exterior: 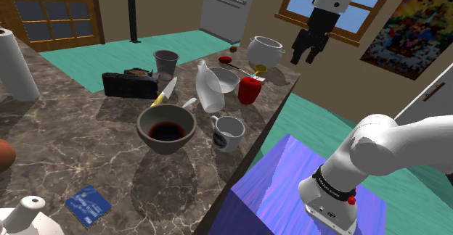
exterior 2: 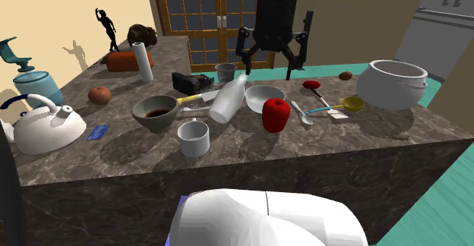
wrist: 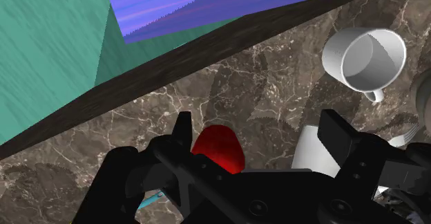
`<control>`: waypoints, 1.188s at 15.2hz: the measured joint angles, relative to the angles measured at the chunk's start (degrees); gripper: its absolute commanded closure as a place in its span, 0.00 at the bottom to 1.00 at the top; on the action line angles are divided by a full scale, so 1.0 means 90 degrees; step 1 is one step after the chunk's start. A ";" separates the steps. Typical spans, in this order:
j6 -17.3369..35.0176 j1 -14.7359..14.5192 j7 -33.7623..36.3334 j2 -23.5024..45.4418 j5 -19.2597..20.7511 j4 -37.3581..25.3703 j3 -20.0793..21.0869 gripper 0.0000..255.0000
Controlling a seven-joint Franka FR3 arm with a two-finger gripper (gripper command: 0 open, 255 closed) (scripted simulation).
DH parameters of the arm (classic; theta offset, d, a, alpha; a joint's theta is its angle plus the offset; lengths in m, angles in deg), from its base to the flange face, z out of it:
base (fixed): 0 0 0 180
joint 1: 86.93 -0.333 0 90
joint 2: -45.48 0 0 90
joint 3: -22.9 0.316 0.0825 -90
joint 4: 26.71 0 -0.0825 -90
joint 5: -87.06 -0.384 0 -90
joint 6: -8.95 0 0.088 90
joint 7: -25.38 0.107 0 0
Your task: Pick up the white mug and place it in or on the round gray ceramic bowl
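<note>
The white mug (exterior: 227, 133) stands upright on the marble counter near its edge, handle toward the round gray bowl (exterior: 167, 128), which holds dark liquid and sits just to the shoulder view's left of it. In the second exterior view the mug (exterior 2: 194, 137) is in front of the bowl (exterior 2: 156, 112). My black gripper (exterior: 307, 56) hangs open and empty, high above the counter's far end. From the second exterior view the gripper (exterior 2: 270, 62) hovers over the middle of the clutter. In the wrist view the mug (wrist: 362, 57) lies far beyond the open gripper (wrist: 259, 138).
Between gripper and mug are a red apple-like object (exterior: 250, 90), a tilted white bottle (exterior: 209, 87) and a small pale bowl (exterior: 224, 79). A white pot (exterior: 264, 51), gray cup (exterior: 166, 63), yellow-handled knife (exterior: 164, 93), black box (exterior: 131, 85), paper roll (exterior: 14, 63) and kettle (exterior 2: 45, 127) crowd the counter.
</note>
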 measured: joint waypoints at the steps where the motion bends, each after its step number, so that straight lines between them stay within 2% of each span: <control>1: 0.0000 0.0000 0.0000 0.0000 0.0000 0.0000 0.0000 0.00; 4: 0.0323 -0.0078 0.0190 0.0014 -0.0148 0.0316 0.0177 0.00; 10: 0.1361 -0.0330 0.0697 0.0238 -0.0571 0.1118 0.0684 0.00; 18: 0.2997 -0.0708 0.1338 0.1171 -0.1127 0.1769 0.1421 0.00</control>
